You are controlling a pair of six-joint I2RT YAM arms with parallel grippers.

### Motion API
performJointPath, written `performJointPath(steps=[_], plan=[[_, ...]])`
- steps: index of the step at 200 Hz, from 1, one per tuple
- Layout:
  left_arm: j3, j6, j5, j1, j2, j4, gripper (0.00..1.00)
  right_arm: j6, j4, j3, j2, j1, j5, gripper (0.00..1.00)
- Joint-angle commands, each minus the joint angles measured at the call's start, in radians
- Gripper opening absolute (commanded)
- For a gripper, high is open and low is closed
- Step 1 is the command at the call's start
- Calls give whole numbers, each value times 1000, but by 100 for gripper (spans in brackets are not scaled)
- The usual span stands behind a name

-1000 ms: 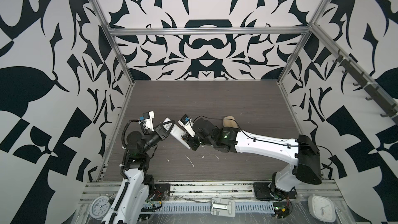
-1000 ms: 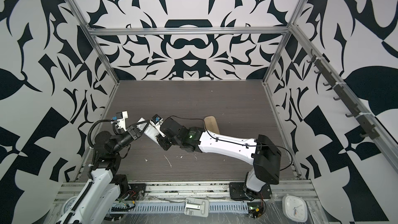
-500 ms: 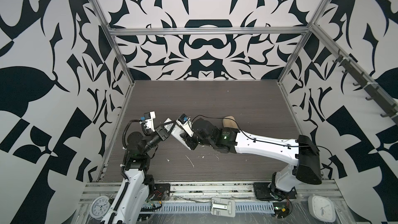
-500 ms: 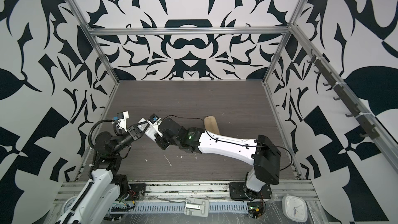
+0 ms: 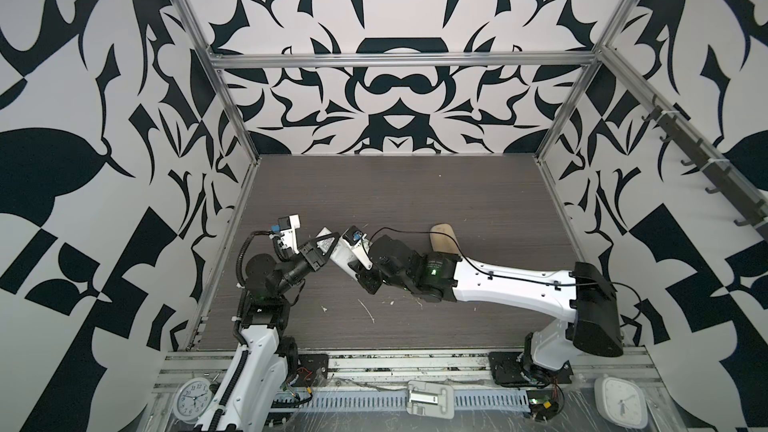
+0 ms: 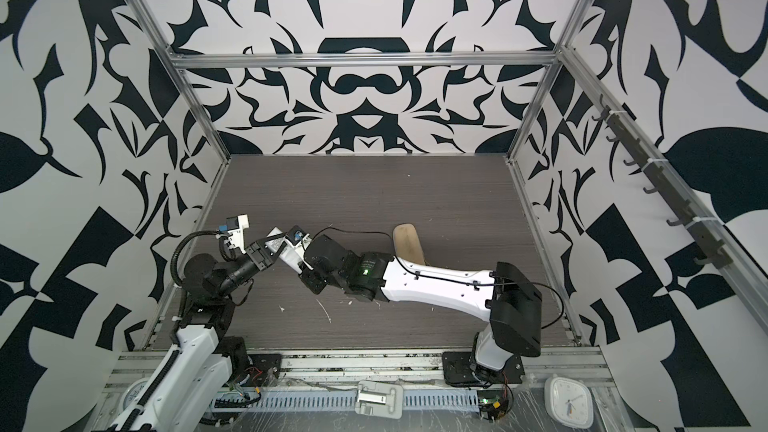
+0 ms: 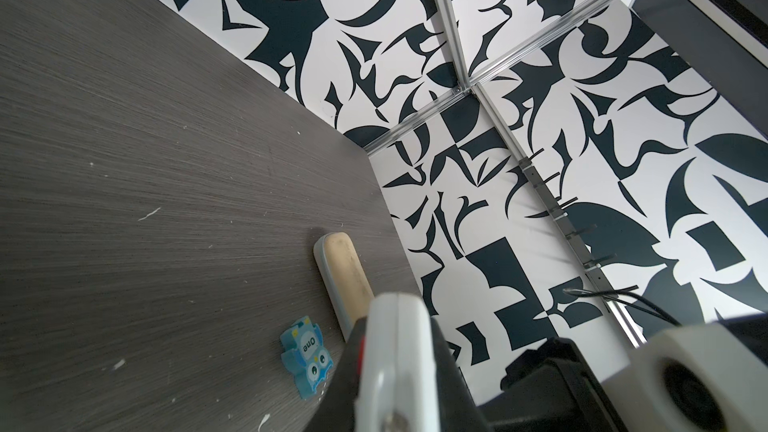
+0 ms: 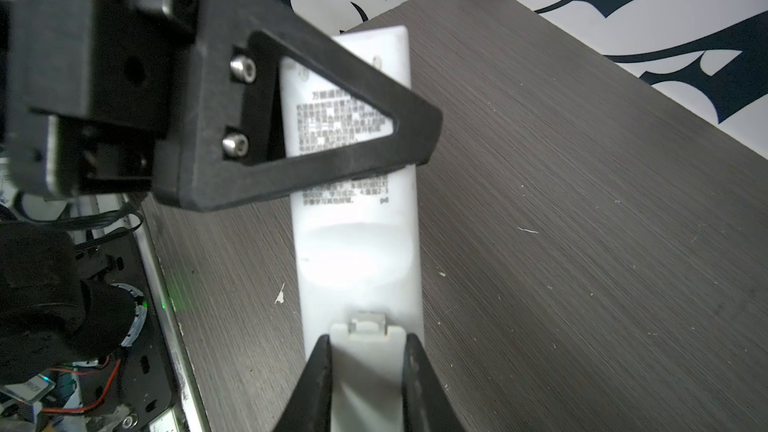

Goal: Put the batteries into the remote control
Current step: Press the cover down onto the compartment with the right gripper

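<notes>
Remote control [image 8: 353,243] hangs above the table [image 8: 582,201], the left gripper [image 5: 327,243] clenched on one end and the right gripper [image 8: 368,351] grasping the other. Its cover [image 8: 368,371] looks open and no batteries are visible, so loading seems either finished or not begun. Only the left wrist view shows the blue block [image 7: 307,357] lying there.

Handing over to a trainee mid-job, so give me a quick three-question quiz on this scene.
1. True or false: the left pincer and the right pincer both grip the remote control.
2. Which face of the remote control shows in the right wrist view? A) buttons B) printed back C) open battery bay
3. What lies near the tan case on the table?
Key: 1 true; 2 B; 3 the blue owl block.
</notes>
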Motion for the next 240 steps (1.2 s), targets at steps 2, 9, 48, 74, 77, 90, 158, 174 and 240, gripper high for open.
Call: performJointPath(steps=[2,9,48,74,77,90,158,174,240], plan=[[0,-7,5,-2,-20,20,0,-16,-22,-16,-35,14,69,0],[-1,-5,2,-2,-20,17,0,-17,-20,-20,-37,18,79,0],[0,-3,2,-3,-16,17,0,-25,-18,-42,-43,28,108,0],[0,-5,4,-3,-15,20,0,-27,9,-64,-48,30,99,0],[0,-5,4,-2,-16,19,0,-29,15,-69,-49,30,97,0],[0,-6,5,-2,-15,21,0,-28,31,-81,-54,28,89,0],[1,-10,4,-2,-14,20,0,-28,46,-101,-47,30,77,1],[1,-7,4,-2,-14,20,0,-30,49,-98,-41,29,63,3],[1,-7,2,-2,-11,18,0,-54,45,-110,-46,29,64,20]])
